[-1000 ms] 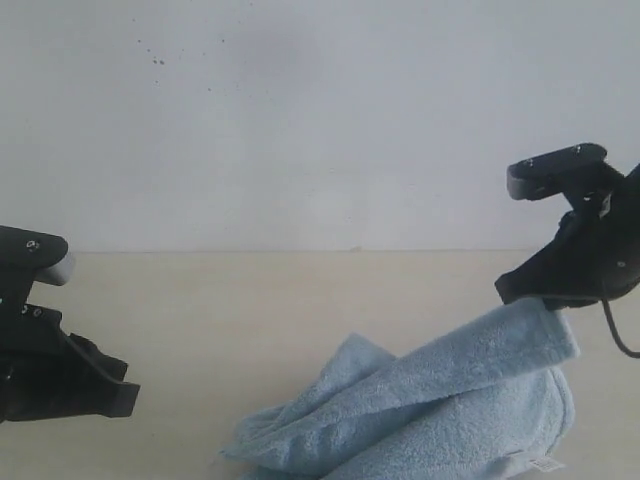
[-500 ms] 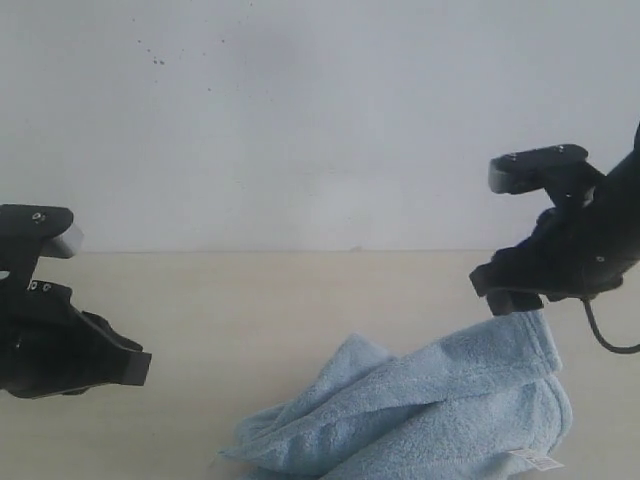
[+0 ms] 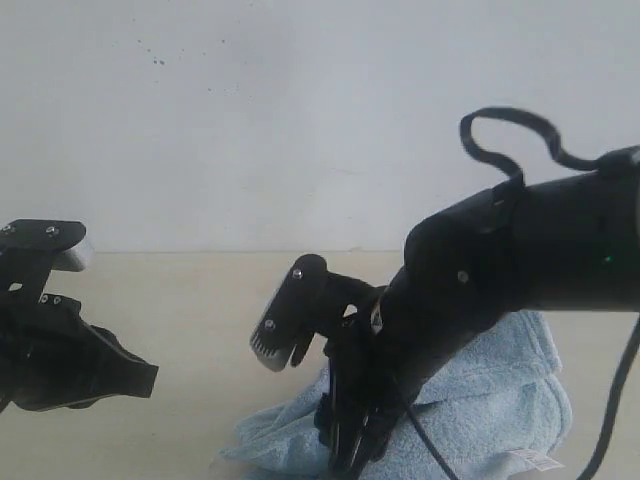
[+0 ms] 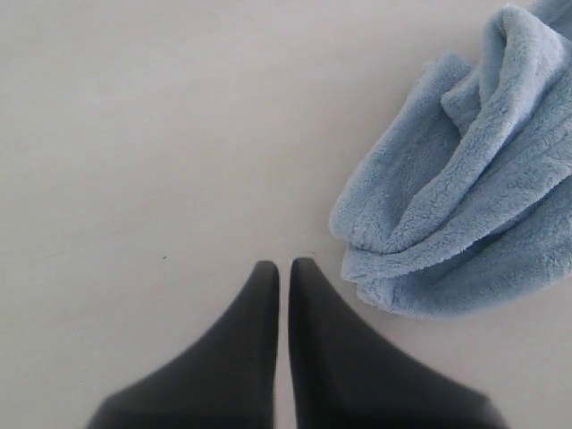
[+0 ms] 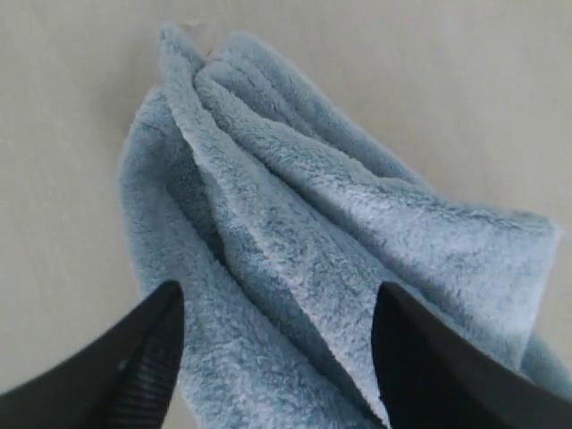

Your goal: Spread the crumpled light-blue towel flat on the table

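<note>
Right claw [image 5: 279, 302] has let go and swung in, spread wide over the crumpled towel [image 5: 295, 206], likely to catch another fold; left claw [image 4: 283, 266] waits clenched, empty, above the surface [image 4: 134, 134].

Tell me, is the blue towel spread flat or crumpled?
Crumpled. The towel lies bunched on the table, thick folds overlapping one another in both wrist views; no flat single layer shows.

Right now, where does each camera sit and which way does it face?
Exterior: low, looking across pale-beige matte table toward white wall; black left arm, right arm show.
Left wrist: looks down on table; shut left gripper apart from crumpled light-blue fluffy towel.
Right wrist: looks down on towel; open right gripper.
Shared: towel, all three.
</note>
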### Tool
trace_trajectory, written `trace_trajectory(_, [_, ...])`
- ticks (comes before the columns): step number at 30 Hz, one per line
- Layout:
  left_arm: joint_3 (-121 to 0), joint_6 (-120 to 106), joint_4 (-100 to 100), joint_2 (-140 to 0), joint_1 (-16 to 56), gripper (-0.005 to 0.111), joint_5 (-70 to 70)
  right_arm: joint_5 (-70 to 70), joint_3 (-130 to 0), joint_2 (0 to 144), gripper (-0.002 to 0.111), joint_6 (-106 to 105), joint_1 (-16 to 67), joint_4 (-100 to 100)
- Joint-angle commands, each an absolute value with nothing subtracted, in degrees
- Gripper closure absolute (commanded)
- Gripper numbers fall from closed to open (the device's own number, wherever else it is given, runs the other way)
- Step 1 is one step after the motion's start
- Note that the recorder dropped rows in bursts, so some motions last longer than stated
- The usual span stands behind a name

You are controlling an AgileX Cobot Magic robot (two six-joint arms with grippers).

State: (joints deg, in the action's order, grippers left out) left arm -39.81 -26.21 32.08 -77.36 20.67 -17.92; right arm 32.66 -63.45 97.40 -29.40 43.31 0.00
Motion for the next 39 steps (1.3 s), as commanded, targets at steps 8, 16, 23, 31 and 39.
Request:
trace_trajectory(8, [-40.00,-27.08,34.71,-77.33,21.22,0.103,-17.62,24.69,-63.33,102.97,0.050,-28.72,43.17,-6.37])
trace_trajectory(16, [-40.00,-28.37,34.71,-77.33,21.22,0.103,-17.37,25.06,-63.33,105.56,0.050,-29.08,43.17,-8.67])
trace_trajectory(23, [-40.00,-28.37,34.71,-77.33,21.22,0.103,-17.76,24.45,-63.33,105.33,0.097,-24.65,43.17,-10.91])
trace_trajectory(31, [-40.00,-28.37,34.71,-77.33,21.22,0.103,-17.98,26.56,-68.41,97.74,0.108,-12.34,43.17,-14.84])
trace_trajectory(39, [-40.00,-28.37,34.71,-77.33,21.22,0.103,-17.74,34.99,-71.39,84.42,0.108,4.31,40.95,-32.42])
